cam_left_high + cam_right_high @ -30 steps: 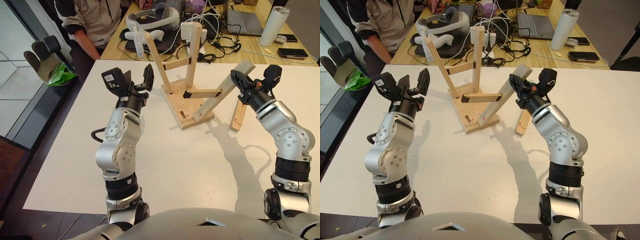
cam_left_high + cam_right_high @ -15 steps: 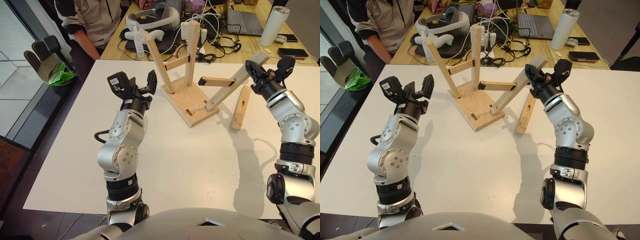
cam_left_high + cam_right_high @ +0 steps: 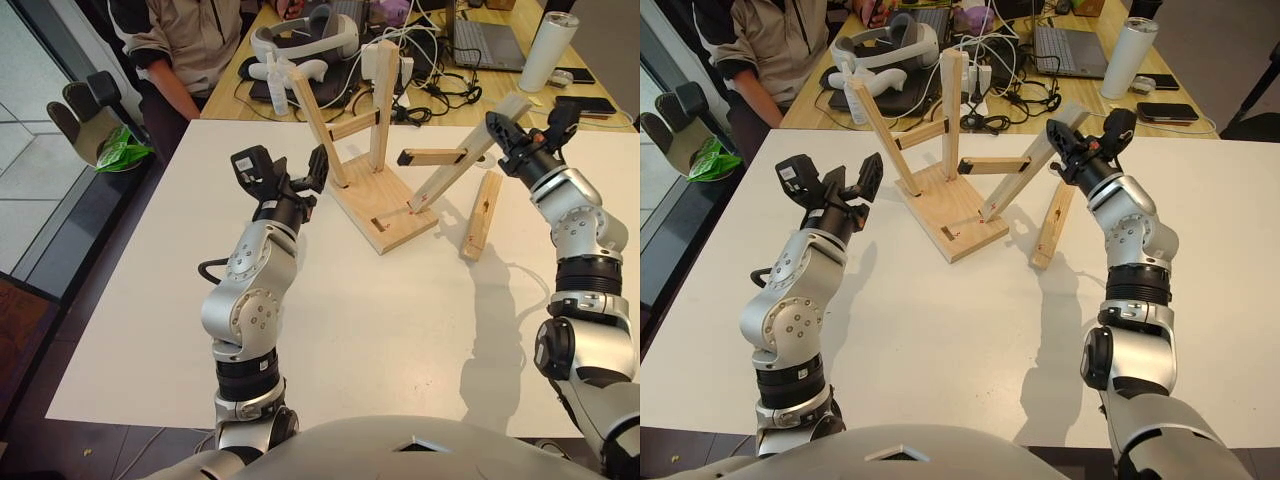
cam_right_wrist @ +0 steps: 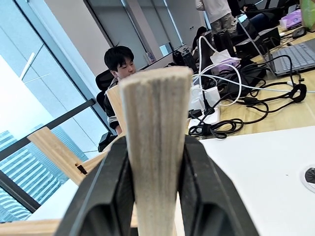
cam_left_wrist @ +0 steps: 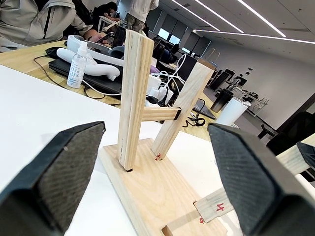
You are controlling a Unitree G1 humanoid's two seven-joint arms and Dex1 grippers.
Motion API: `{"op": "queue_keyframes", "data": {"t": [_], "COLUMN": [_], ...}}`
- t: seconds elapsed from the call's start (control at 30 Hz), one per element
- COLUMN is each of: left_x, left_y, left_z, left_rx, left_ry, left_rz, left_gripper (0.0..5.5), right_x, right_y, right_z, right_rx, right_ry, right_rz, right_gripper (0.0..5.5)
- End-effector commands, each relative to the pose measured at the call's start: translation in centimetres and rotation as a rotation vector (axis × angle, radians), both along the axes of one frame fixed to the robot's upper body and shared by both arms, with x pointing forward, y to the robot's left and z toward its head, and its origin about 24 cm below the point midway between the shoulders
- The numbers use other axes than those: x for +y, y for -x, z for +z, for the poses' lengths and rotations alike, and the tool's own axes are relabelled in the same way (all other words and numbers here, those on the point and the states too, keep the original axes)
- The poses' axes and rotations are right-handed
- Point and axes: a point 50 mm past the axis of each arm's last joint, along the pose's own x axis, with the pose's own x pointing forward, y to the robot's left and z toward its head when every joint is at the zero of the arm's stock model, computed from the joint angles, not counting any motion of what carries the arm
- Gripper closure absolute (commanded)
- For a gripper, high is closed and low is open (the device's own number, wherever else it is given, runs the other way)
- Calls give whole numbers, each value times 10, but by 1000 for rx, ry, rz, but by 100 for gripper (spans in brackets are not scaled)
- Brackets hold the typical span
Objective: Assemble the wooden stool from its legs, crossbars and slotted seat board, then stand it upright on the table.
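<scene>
The slotted seat board [image 3: 372, 196] lies flat on the white table. Two legs [image 3: 313, 122] stand upright in it, joined by a crossbar [image 3: 355, 125]. My right gripper [image 3: 511, 136] is shut on the top of a third leg [image 3: 462, 163]. That leg leans down to the board's right side and carries a crossbar [image 3: 432, 157] that points left. In the right wrist view, the fingers [image 4: 106, 196] clamp this leg [image 4: 157, 137]. A fourth leg [image 3: 480, 214] lies loose on the table. My left gripper [image 3: 297, 172] is open just left of the board [image 5: 147, 191].
A desk behind the table holds a headset [image 3: 305, 38], a spray bottle [image 3: 277, 85], cables, a laptop and a white tumbler [image 3: 548, 50]. A person [image 3: 185, 40] sits at the far left. The near half of the table [image 3: 350, 340] is bare.
My right gripper carried the leg with its crossbar away from me and to the right, so its lower end now rests at the board's right side. The left gripper moved closer to the board, which shifted slightly.
</scene>
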Motion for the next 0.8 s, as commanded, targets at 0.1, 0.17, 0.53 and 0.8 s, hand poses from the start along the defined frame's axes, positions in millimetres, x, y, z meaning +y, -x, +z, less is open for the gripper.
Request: {"op": "queue_keyframes", "data": {"t": [0.1,0.17,0.53,0.8], "left_x": [-6,-5,-5,-3], "left_y": [0,0,-2,-2], "left_z": [-1,-1,0,-2], "left_rx": [16,16,7,10], "left_ry": [17,16,9,13], "left_rz": [-21,-18,-19,3], "left_gripper": [164,164,164,164], "right_x": [4,4,9,54], "right_y": [2,3,24,52], "right_z": [-11,-12,-17,2], "right_rx": [29,23,54,133], "right_ry": [172,226,256,165], "right_rz": [141,180,119,84], "right_gripper": [450,450,450,450]}}
